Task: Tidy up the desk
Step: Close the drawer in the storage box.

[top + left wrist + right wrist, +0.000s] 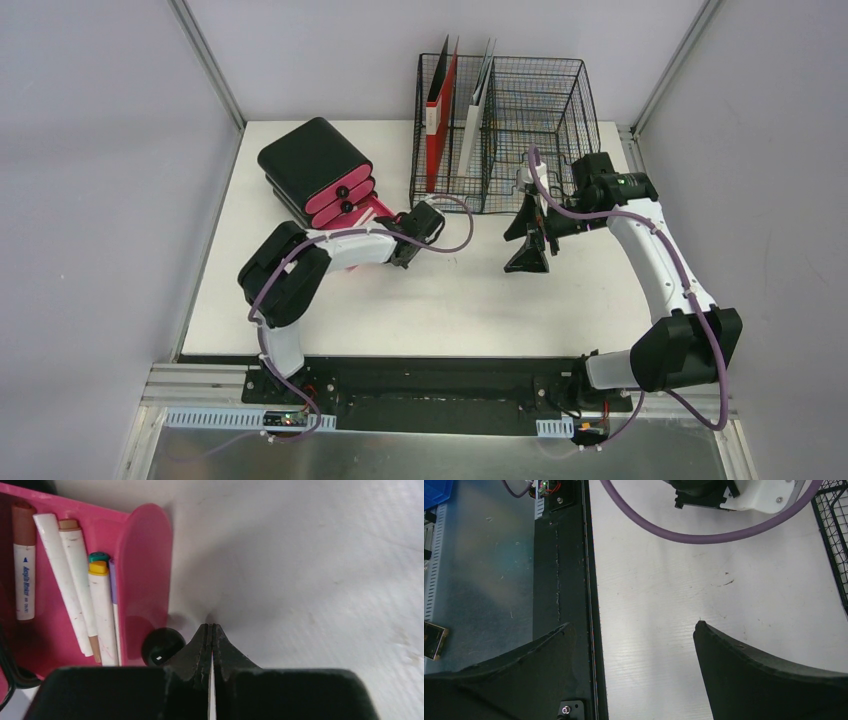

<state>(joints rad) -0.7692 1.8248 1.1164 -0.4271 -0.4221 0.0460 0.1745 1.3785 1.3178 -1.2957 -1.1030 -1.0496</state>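
The white desk [450,300] carries a black drawer unit [315,165] with pink drawers at its back left. The lowest pink drawer [145,575] is pulled out and holds several markers [65,580]. My left gripper [212,626] is shut with nothing between its fingers. Its tips rest on the desk just right of the drawer's black knob [162,646]. From above, the left gripper [400,245] sits at the drawer's front. My right gripper [528,240] hangs open over the desk's middle, in front of the wire rack. In the right wrist view the right gripper [634,625] holds nothing.
A black wire-mesh rack [520,110] stands at the back centre, holding a red folder [440,120] and a pale one [478,110]. A black strip [569,555] and metal rail run along the desk's near edge. Grey walls enclose the sides.
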